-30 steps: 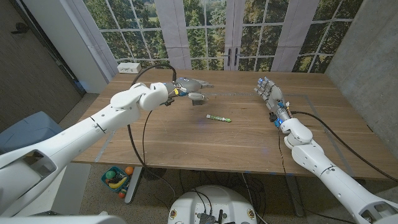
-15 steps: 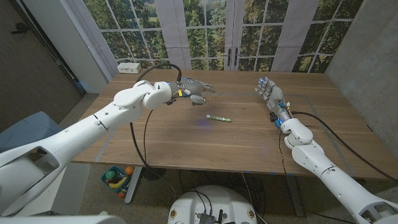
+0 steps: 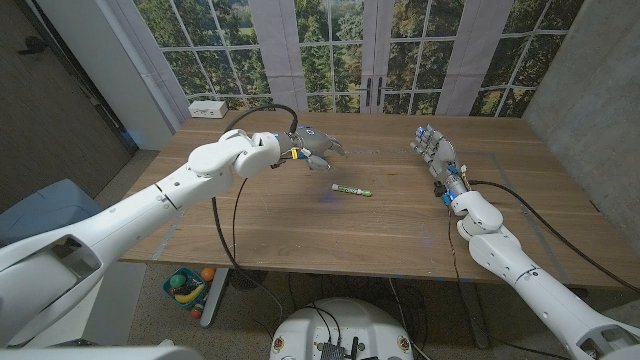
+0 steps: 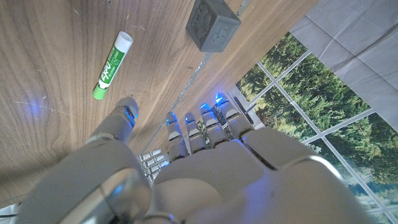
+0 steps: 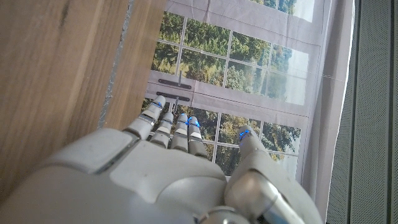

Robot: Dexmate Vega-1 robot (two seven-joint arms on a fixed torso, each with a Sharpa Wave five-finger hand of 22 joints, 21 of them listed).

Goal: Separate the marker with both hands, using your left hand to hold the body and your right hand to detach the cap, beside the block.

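- We see the marker [image 3: 352, 190] lying flat on the wooden worktop [image 3: 300, 225], near the middle, with its cap on. It has a green body and a white end; in the left wrist view [image 4: 112, 65] the label and both ends show clearly.
- Nothing touches the marker. It lies apart from both hands.
- The block [image 4: 212, 25], a dark grey cube, sits on the worktop near the marker but not touching it. In the head view the left hand covers most of it.
- We note the left hand [image 3: 314, 146] raised over the worktop at the far left of centre, beyond the marker. Its fingers [image 4: 208, 127] are spread and slightly curled, holding nothing.
- The left arm [image 3: 180, 190] reaches in from the near left corner, with a black cable [image 3: 222, 215] looping from the wrist down over the worktop edge.
- The right hand [image 3: 432, 148] is at the right side of the worktop, well apart from the marker, palm upright, fingers pointing away from the robot. The fingers [image 5: 166, 129] lie side by side and fairly straight, thumb set apart, and it holds nothing.
- The right hand does not touch the wood.
- Behind the worktop stand tall paned windows [image 3: 340, 45] with trees outside. A white box [image 3: 208, 108] sits at the far left corner of the worktop.
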